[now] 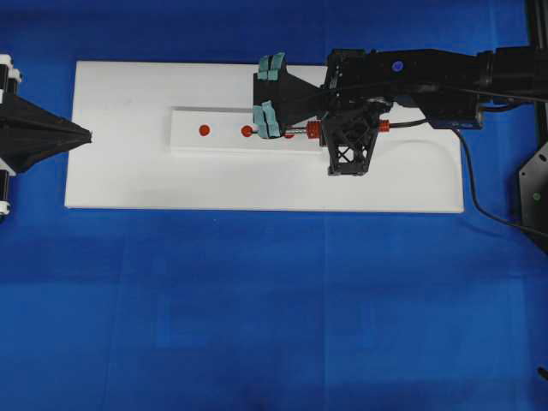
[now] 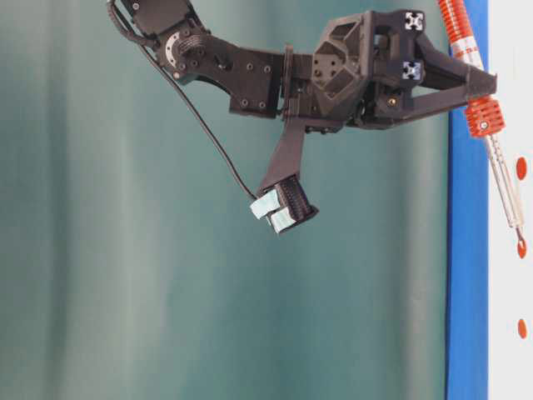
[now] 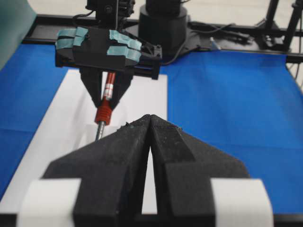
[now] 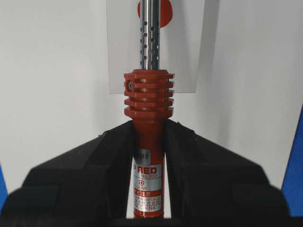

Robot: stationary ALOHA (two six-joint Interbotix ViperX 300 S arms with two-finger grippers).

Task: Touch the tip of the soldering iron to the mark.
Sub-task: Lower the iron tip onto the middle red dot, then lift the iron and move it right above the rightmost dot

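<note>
Clamped between the pressed-in jaws of the right gripper [image 4: 147,156], the soldering iron [image 4: 147,142] is held by its red-orange handle just behind the ribbed collar. In the right wrist view the perforated silver shaft [image 4: 150,33] is seen running straight up from the collar across a small white strip [image 1: 244,130], over a red dot [image 4: 163,12] printed on it. In the table-level view the iron is seen tilted, and the tip [image 2: 520,242] is brought down to one red mark [image 2: 522,248], with which it appears to be in contact; two other red marks are seen on either side along the strip. In the overhead view the strip is shown lying on a larger white board [image 1: 128,171], which rests on a blue cloth [image 1: 257,308], and the tip pokes out there past the taped camera mount of the right arm. A black cord [image 1: 475,193] is led off from the rear of the iron toward the right edge of the table. The left gripper [image 3: 149,120] is kept well apart at the left end of the board, its two black fingers pressed together with nothing between them.
</note>
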